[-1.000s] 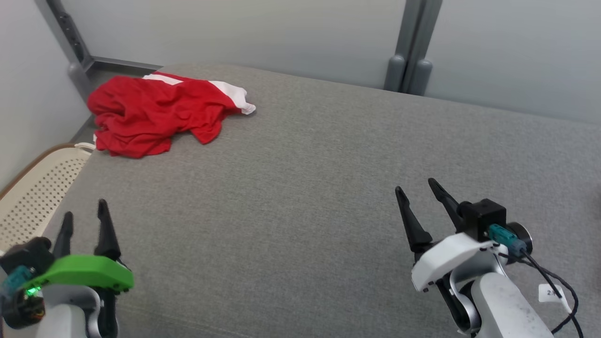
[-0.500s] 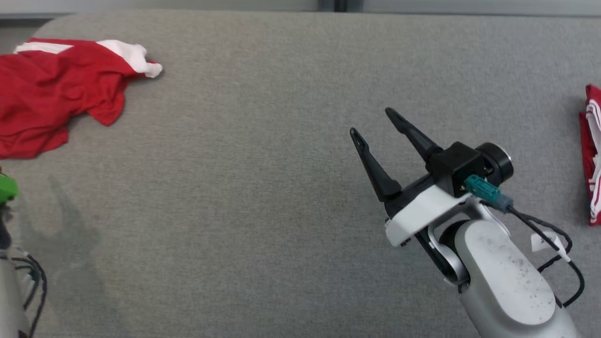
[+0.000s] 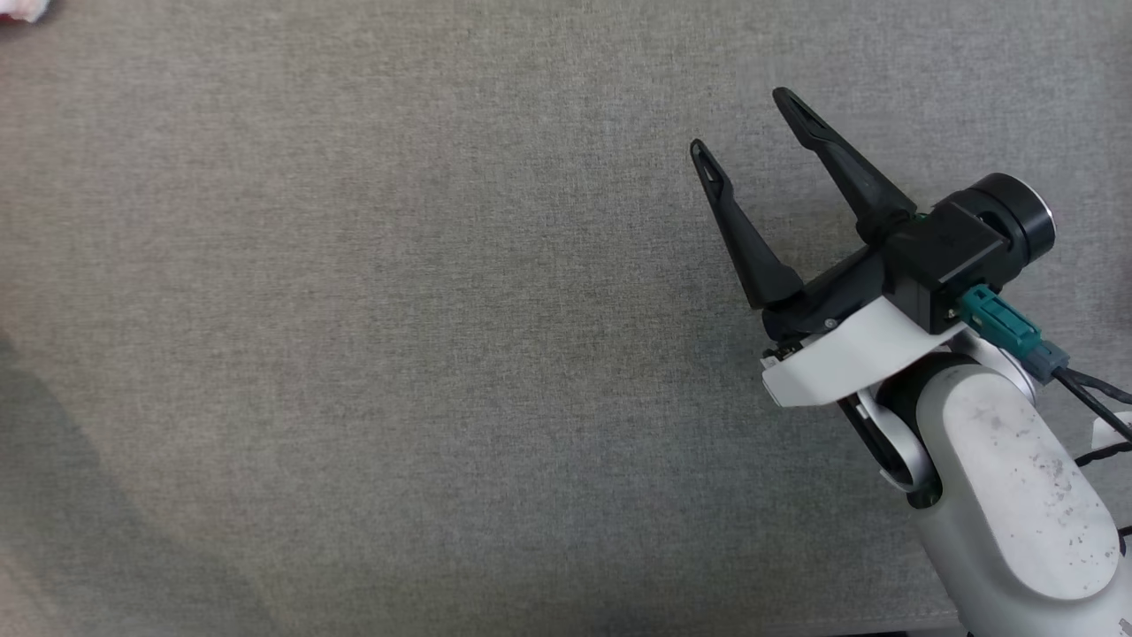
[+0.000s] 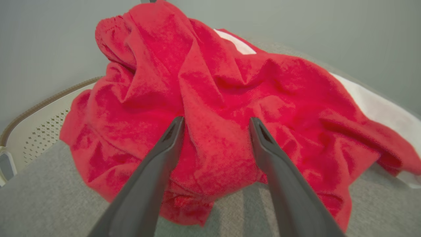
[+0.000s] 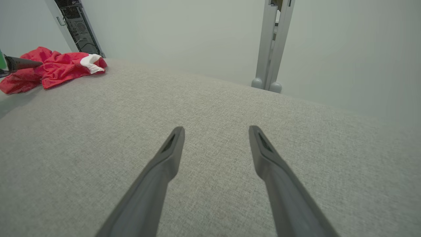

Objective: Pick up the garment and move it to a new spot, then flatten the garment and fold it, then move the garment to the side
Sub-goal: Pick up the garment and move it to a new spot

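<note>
Lies crumpled on grey fabric surface [image 4: 49, 197], centre of left wrist frame: red garment [image 4: 263, 92] with white trim. Flanks a front fold, spread open, gripping nothing: left pincer [image 4: 216, 120]. Hovers open, empty, right of head frame: right pincer [image 3: 741, 119]. Sits behind garment, left edge: perforated cream basket [image 4: 36, 131], contents hidden.

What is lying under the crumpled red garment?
The grey fabric surface shows around the red garment and carries it. Whatever lies beneath its folds is covered.
</note>
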Controlling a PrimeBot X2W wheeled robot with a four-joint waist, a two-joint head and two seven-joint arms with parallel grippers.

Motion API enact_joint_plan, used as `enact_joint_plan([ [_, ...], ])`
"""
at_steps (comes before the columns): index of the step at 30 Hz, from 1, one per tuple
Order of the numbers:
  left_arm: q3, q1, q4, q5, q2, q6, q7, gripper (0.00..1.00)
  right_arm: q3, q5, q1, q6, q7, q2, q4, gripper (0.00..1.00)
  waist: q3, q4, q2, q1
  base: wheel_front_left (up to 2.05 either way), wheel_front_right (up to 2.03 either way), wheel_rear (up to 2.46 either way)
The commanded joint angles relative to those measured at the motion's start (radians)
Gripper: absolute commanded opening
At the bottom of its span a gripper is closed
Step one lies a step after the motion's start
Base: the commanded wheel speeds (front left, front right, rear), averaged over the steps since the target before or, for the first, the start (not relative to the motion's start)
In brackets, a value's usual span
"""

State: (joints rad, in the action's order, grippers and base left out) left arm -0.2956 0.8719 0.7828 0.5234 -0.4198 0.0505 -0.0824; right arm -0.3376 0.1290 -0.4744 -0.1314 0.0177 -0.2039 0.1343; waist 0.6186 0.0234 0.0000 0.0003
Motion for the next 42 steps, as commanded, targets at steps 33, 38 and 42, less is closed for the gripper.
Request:
enact_joint_plan([
  [33,0.234,-0.106,-0.457,-0.091,-0.044,-0.125,-0.109,0.0,0.047,0.124,0.178,0.002,-0.17,0.112,-0.324,1.0,-0.518,-0.126,0.0,-0.0003,0.0,0.0,0.0],
  [38,0.316,-0.139,-0.635,-0.064,0.06,-0.118,-0.16,0.0,0.07,0.119,0.205,0.002,-0.166,0.117,-0.322,1.0,-0.548,-0.17,0.0,-0.0003,0.0,0.0,0.0],
  [42,0.382,-0.172,-0.732,-0.057,0.148,-0.104,-0.169,0.0,0.082,0.115,0.205,0.002,-0.162,0.12,-0.309,1.0,-0.547,-0.214,0.0,-0.0003,0.0,0.0,0.0],
])
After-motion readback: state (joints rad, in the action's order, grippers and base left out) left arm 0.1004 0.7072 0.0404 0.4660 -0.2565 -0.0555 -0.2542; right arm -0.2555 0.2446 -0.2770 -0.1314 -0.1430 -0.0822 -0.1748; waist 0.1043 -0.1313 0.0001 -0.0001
